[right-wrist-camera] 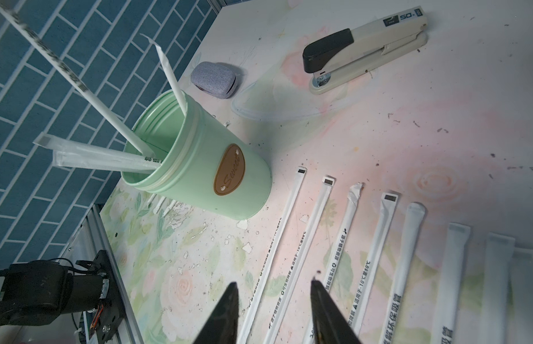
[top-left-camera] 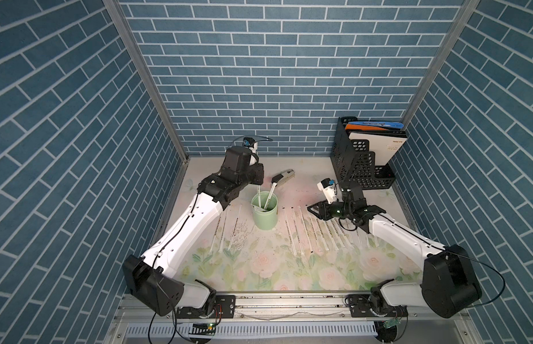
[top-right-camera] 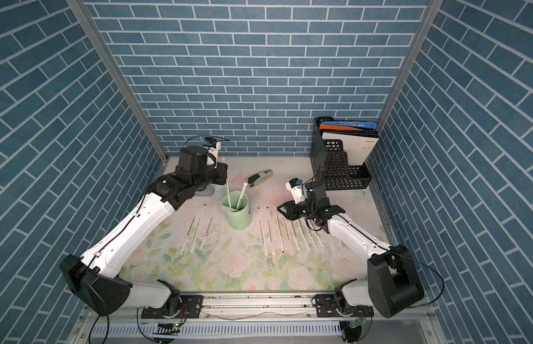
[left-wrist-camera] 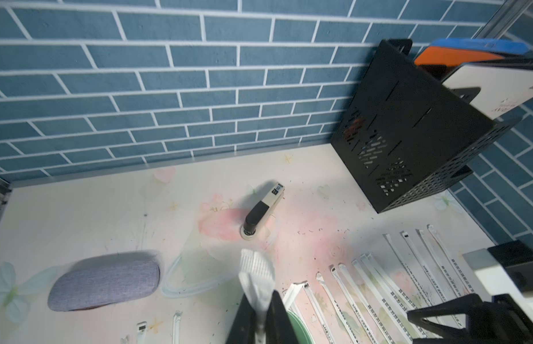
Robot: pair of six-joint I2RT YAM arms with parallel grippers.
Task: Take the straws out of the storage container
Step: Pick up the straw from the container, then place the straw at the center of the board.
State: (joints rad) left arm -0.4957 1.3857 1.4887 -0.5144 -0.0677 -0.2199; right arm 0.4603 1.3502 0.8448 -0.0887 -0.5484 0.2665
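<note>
mint-green cup (top-left-camera: 264,217) stands upright mid-table, slightly left. A few paper-wrapped straws (right-wrist-camera: 104,159) lean on its rim – taller than the cup, so the tops are free to pinch. left gripper (left-wrist-camera: 260,297) is clamped on one straw (top-left-camera: 259,195), likely mid-lift. right gripper (right-wrist-camera: 274,283) has jaws apart and empty, over the laid-out straws (right-wrist-camera: 409,238) right of the cup – flat, parallel, unstacked. Cup looks like smooth plastic, with a brown oval label (right-wrist-camera: 229,169).

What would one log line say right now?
left jaws: shut on a straw standing in the cup | right jaws: open, empty, over laid-out straws | cup: few straws inside
</note>
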